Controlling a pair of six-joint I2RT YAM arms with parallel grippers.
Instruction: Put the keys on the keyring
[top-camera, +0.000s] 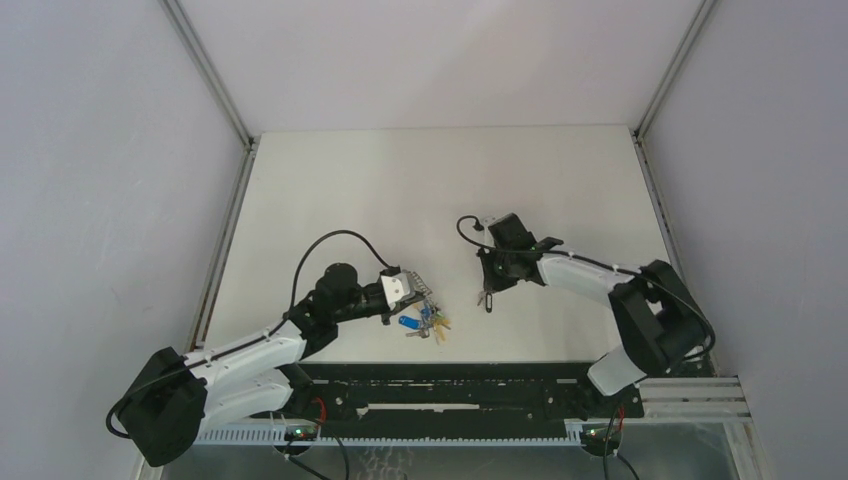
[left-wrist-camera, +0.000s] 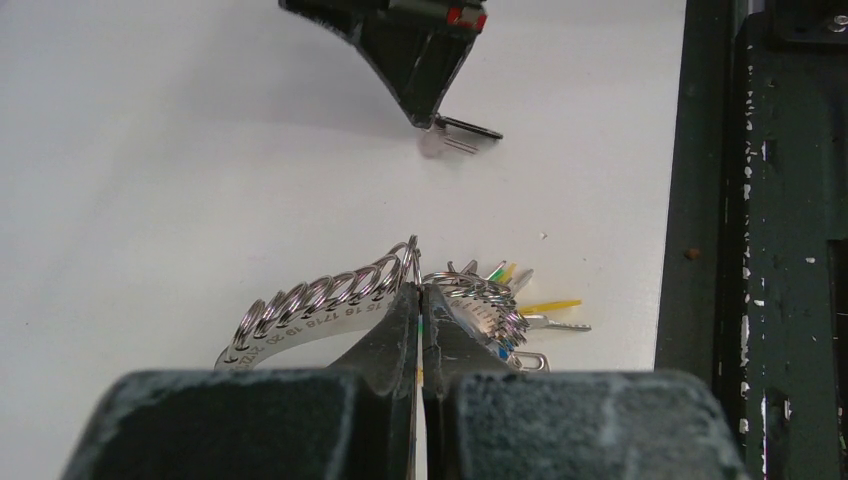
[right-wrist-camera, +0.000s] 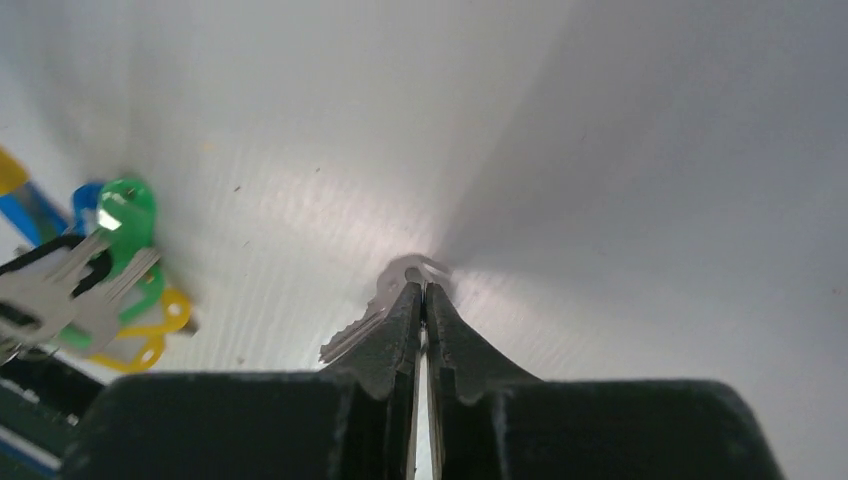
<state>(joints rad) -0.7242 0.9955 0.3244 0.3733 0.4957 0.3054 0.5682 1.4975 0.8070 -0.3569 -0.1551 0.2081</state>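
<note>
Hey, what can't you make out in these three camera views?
- Top view: the key in the right end effector is too small to read.
- Right wrist view: the keyring is blurred and cut off by the left edge.
- Left wrist view: the left end effector covers the spot it pinches on the keyring.

Shiny metal keyring (left-wrist-camera: 320, 296) and key (right-wrist-camera: 358, 328); matt, smooth white table (top-camera: 450, 170).
</note>
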